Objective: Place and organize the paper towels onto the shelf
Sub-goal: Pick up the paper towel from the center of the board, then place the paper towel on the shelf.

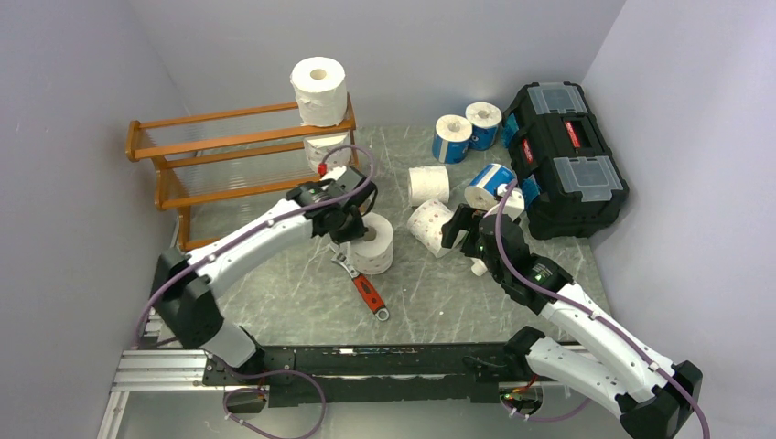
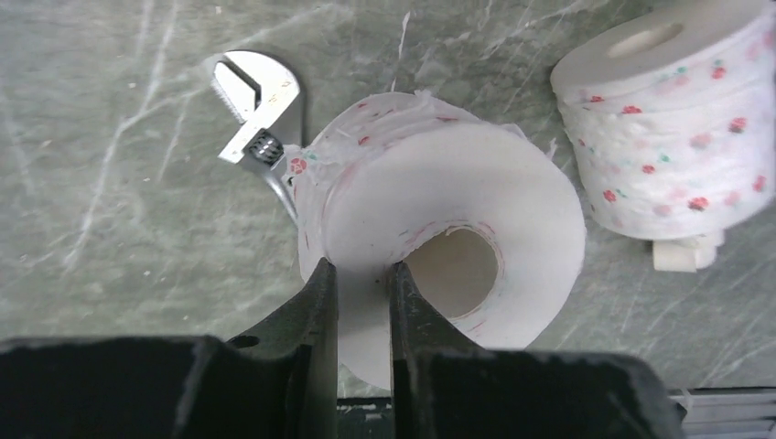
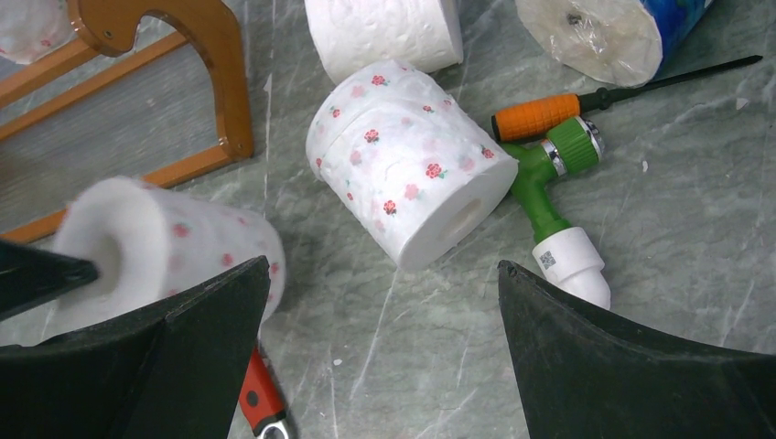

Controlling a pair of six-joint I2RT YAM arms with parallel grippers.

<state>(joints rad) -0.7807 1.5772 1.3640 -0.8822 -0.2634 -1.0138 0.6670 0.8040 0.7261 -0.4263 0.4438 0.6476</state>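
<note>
My left gripper (image 1: 352, 224) (image 2: 363, 270) is shut on the wall of a red-printed paper towel roll (image 1: 373, 242) (image 2: 439, 210) (image 3: 156, 247), one finger outside and one at the hollow core. The roll is off the table beside the wrench. A second printed roll (image 1: 428, 224) (image 2: 668, 137) (image 3: 412, 174) lies on its side just ahead of my right gripper (image 1: 460, 229) (image 3: 384, 265), which is open and holds nothing. A plain white roll (image 1: 428, 185) (image 3: 384, 32) and blue-wrapped rolls (image 1: 452, 137) (image 3: 604, 32) lie farther back. The wooden shelf (image 1: 238, 137) (image 3: 210, 73) carries a white roll (image 1: 318, 90) on top and another roll (image 1: 325, 146) below it.
A red-handled wrench (image 1: 366, 288) (image 2: 256, 110) lies beside the held roll. A green hose nozzle (image 3: 558, 197) and an orange-handled screwdriver (image 3: 549, 112) lie right of the printed roll. A black toolbox (image 1: 563, 155) stands at the back right. Walls close in on three sides.
</note>
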